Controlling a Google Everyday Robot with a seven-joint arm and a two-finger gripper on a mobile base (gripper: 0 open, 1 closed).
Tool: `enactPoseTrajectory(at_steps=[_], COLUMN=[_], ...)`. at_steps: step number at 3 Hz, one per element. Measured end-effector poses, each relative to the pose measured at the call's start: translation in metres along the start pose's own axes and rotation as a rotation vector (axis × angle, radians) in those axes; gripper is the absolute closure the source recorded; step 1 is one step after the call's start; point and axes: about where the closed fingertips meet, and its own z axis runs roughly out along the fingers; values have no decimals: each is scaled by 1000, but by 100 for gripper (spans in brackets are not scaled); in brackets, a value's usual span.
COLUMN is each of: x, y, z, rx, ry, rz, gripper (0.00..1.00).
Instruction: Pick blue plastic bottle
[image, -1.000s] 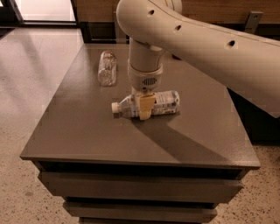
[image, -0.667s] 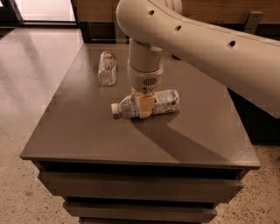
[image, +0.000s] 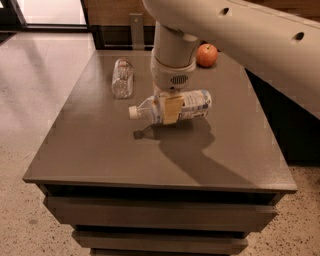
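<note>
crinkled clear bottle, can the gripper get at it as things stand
Probably not yet. The gripper is shut on the blue plastic bottle, holding it above the table. The crinkled clear bottle lies uncovered nearby, so only the full grip stands in the way.

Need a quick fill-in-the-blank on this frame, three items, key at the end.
1. The end effector is shut on the labelled bottle, whose cap is ____.
2. That bottle hangs above the table, casting a ____ on it.
3. The round red fruit at the far edge is an ____.
Missing: white; shadow; apple.
</note>
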Motion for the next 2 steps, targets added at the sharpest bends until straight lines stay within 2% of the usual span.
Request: enactPoseTrajectory(at_steps=[1,2], x=[-2,-4], y=[-3,-4], z=[-33,-50], rx=[66,89], ry=[1,8], rz=[-23,-39], gripper=[100,100])
